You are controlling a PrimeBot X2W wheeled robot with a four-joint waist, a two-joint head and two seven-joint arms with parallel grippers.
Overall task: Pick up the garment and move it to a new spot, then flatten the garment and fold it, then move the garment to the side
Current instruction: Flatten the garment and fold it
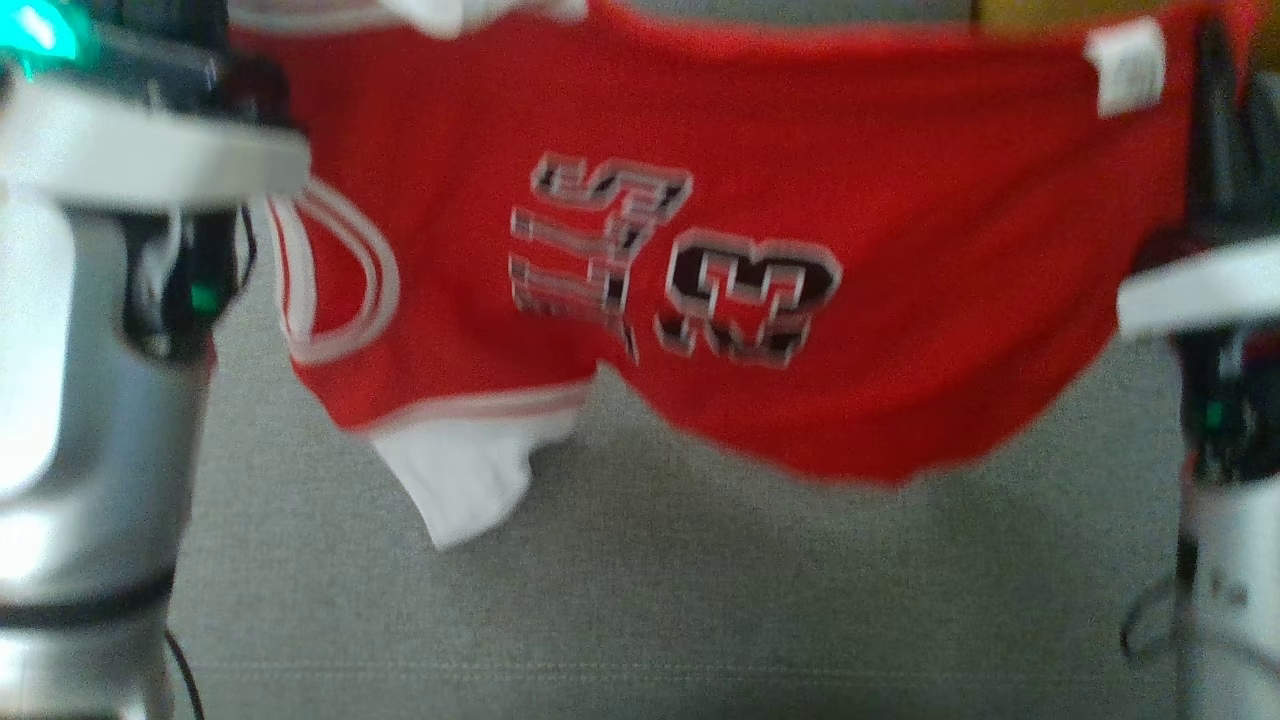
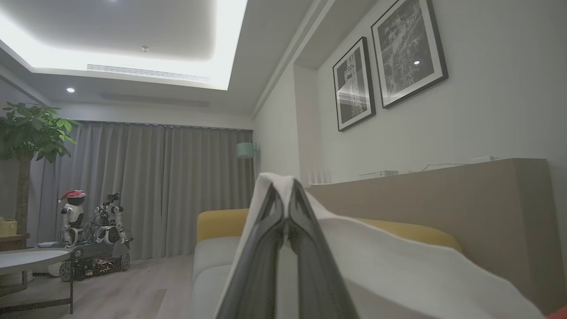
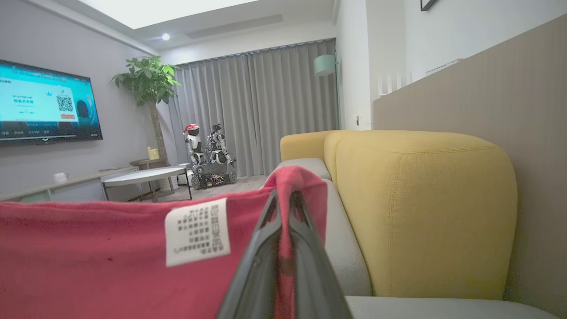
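**A:** So, where was the garment (image 1: 720,250) at that moment?

**B:** Hanging in the air between the two arms, spread sideways above the grey sofa seat (image 1: 700,610); it was a red jersey with its number print facing the head camera; a white layer (image 1: 460,480) drooped below the lower left hem; nothing seemed to rest on the seat, though the blur made that hard to swear to.

**A:** And the pincers?

**B:** Both were closed on cloth; the left gripper (image 2: 288,188) had its fingers pressed together with white fabric draped over the tips; the right gripper (image 3: 285,199) was pinched tight on a red edge, just beside the care label (image 3: 197,231).

**A:** What could have gone wrong from there?

**B:** I judged the grips thin; each caught only a fold at the very tips, so a quick swing or a hard pull apart might have tugged a corner free; the jersey would then have dropped in a heap, harder to flatten. The left side worried me more; it seemed to hold the white layer rather than the red, so the two might have slid apart. If the garment were lowered unevenly, the sagging middle would have landed first and creased under itself.
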